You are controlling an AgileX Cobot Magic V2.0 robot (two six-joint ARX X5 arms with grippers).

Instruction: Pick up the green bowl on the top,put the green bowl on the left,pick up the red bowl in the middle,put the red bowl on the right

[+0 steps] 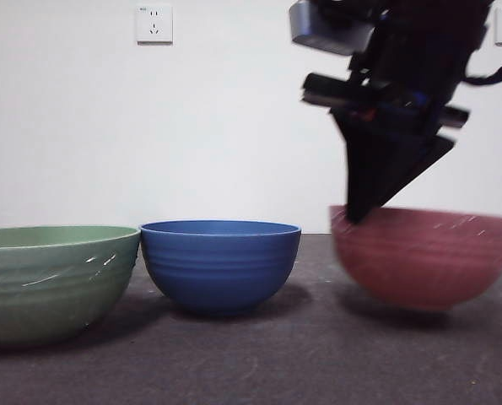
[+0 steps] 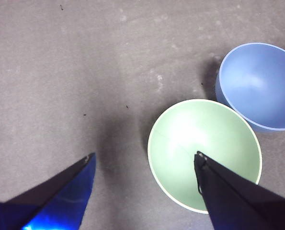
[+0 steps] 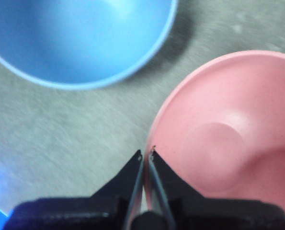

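The green bowl (image 1: 56,278) stands upright on the table at the left, and in the left wrist view the green bowl (image 2: 190,129) lies below my open left gripper (image 2: 145,155), partly behind one jaw. At the right is the red bowl (image 1: 423,257), blurred and tilted a little, just over the table. My right gripper (image 1: 356,215) comes down from above and is shut on its near-left rim. In the right wrist view the thin rim of the red bowl (image 3: 228,129) is pinched between the jaws of the right gripper (image 3: 146,154).
A blue bowl (image 1: 221,266) stands in the middle between the other two, close beside the green one. The blue bowl (image 3: 80,38) is a short gap away from the red one. Dark grey table (image 1: 259,363); white wall with a socket (image 1: 153,24) behind.
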